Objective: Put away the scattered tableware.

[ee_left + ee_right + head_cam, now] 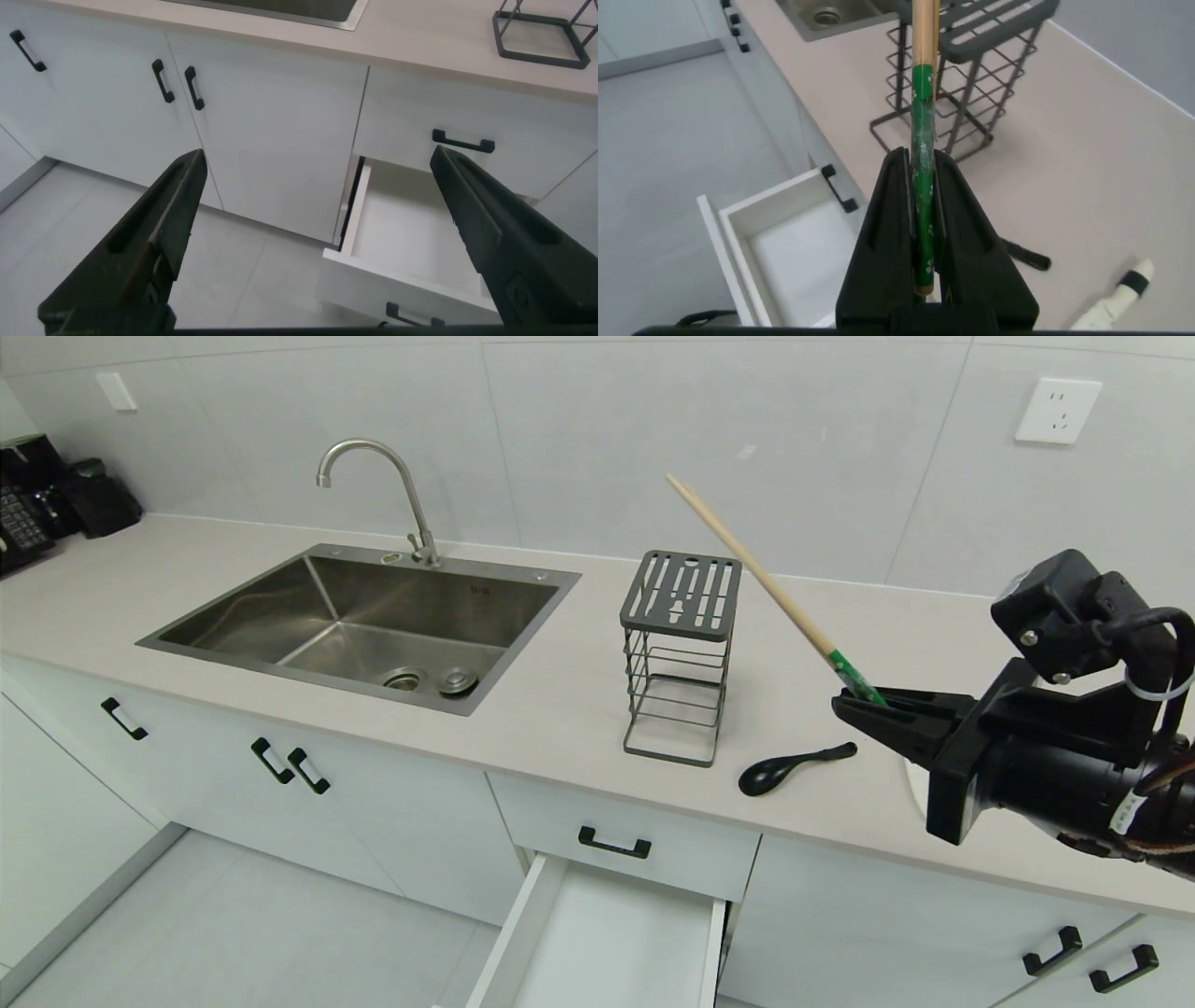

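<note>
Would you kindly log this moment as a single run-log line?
right gripper: shut on chopstick, above counter | left gripper: open, facing open drawer | black spoon: on counter beside wire rack

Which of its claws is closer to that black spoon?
Right. The right gripper, clamping a chopstick, is over the counter beside the black spoon; the left gripper is down facing the cabinet fronts.
</note>
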